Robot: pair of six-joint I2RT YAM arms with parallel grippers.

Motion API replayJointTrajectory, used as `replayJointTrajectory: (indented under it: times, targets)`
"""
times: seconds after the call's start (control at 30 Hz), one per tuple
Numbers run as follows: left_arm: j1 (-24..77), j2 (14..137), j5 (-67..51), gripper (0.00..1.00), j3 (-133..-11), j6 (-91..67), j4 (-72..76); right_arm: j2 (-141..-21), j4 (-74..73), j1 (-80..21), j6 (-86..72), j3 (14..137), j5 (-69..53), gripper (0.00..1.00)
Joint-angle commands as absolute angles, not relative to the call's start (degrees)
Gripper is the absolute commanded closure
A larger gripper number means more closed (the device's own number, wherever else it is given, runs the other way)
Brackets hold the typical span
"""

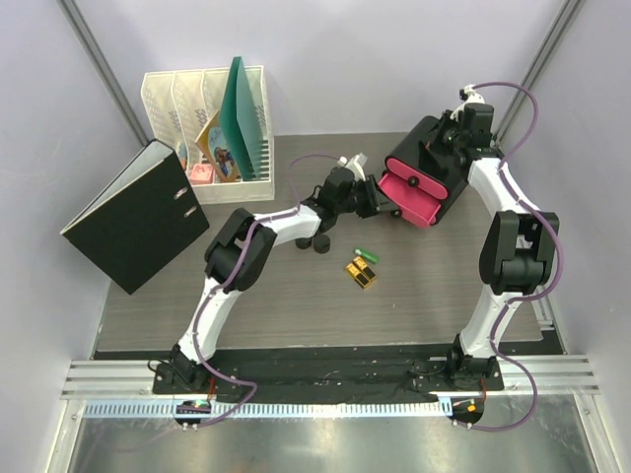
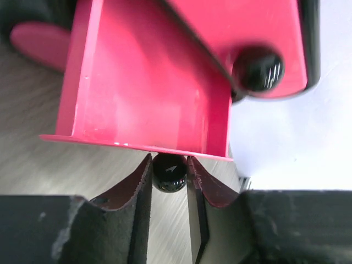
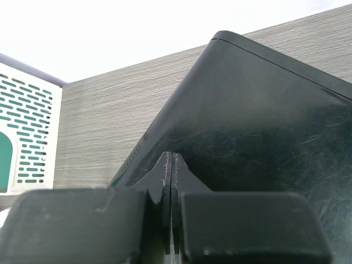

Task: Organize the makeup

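A black box (image 1: 441,158) with pink drawers stands at the back right. Its lower pink drawer (image 1: 416,202) is pulled out. My left gripper (image 1: 382,204) is shut on that drawer's black round knob (image 2: 169,172), which sits between my fingers (image 2: 141,179). The drawer (image 2: 148,82) shows no makeup inside. My right gripper (image 1: 449,138) is shut and empty, with its tips (image 3: 171,157) against the box's black top (image 3: 264,121). Two black round jars (image 1: 313,244), a small green tube (image 1: 366,254) and gold-and-black cases (image 1: 361,274) lie on the table. The peach bottle and orange tube are out of view.
A black ring binder (image 1: 133,215) lies at the left. A white file rack (image 1: 207,133) with a green folder stands at the back left, and its side shows in the right wrist view (image 3: 27,137). The upper drawer's knob (image 2: 257,69) is above the open drawer.
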State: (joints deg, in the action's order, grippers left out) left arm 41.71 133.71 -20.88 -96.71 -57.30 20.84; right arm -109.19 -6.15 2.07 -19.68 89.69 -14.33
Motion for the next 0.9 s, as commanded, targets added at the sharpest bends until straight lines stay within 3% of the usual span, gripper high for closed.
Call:
replayJointTrajectory:
  times: [0.0,0.33,0.5,0.7,0.87]
  targets:
    - [42.0,127.6,-22.6,1.00,-89.5,-53.2,19.1,-117.4,-30.2,1.3,-17.1,83.6,-12.0,0.99]
    - [42.0,121.4,-22.1,0.97,-81.4,-49.0,19.6,-117.3,-30.2,1.3,-17.1,83.1,-12.3,0.99]
    - [41.9,121.0,-21.2,0.66,-85.0,-45.6,16.3,-117.6,-30.4,1.1,-17.2,83.5,-12.6,0.99]
    - [41.9,116.9,-20.5,0.57,-86.7,-38.8,9.7,-117.6,-30.3,1.0,-17.1,83.4,-12.6,0.99]
    - [42.0,112.9,-16.4,0.49,-87.6,-23.0,-8.5,-117.6,-30.3,1.0,-17.2,83.6,-12.6,0.99]
